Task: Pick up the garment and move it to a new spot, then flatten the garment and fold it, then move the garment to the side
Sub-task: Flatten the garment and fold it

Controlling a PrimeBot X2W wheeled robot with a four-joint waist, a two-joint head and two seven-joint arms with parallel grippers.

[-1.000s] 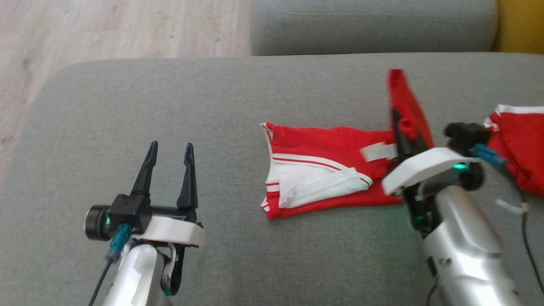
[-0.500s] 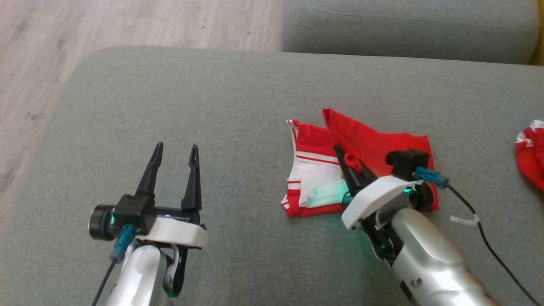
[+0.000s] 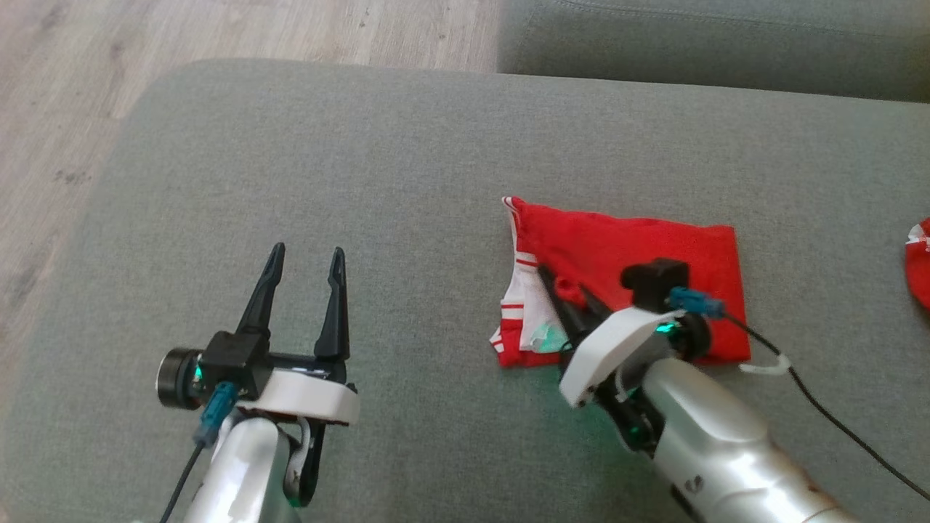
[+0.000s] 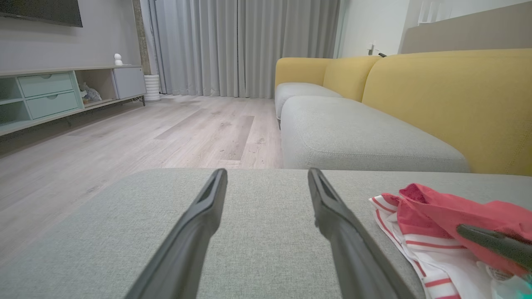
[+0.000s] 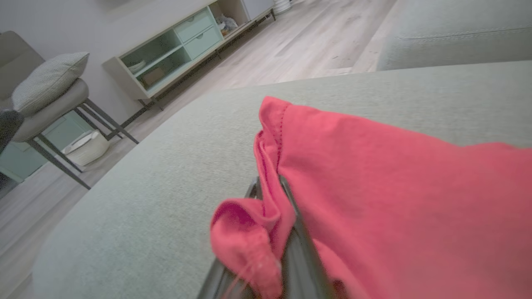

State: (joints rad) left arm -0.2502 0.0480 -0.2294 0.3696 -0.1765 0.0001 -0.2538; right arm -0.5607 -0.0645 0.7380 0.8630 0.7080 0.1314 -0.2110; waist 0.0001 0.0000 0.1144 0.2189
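Observation:
The garment is red with white stripes and lies folded on the grey sofa cushion, right of centre. A red layer covers most of it, and the white-striped part shows along its left edge. My right gripper sits low over the garment's near left part, shut on a bunched fold of red cloth. In the right wrist view that fold wraps the right gripper and the garment spreads to the right. My left gripper hovers open over bare cushion to the left. In the left wrist view the left gripper holds nothing, with the garment to its right.
Another red cloth lies at the right edge of the cushion. A black cable and a white tag trail from my right wrist. Wooden floor lies beyond the cushion's left edge. A second grey cushion and a yellow sofa back lie beyond.
My right gripper has carried the raised red flap leftward and down over the white-striped part. The camera has also shifted. The left gripper has stayed open in place.

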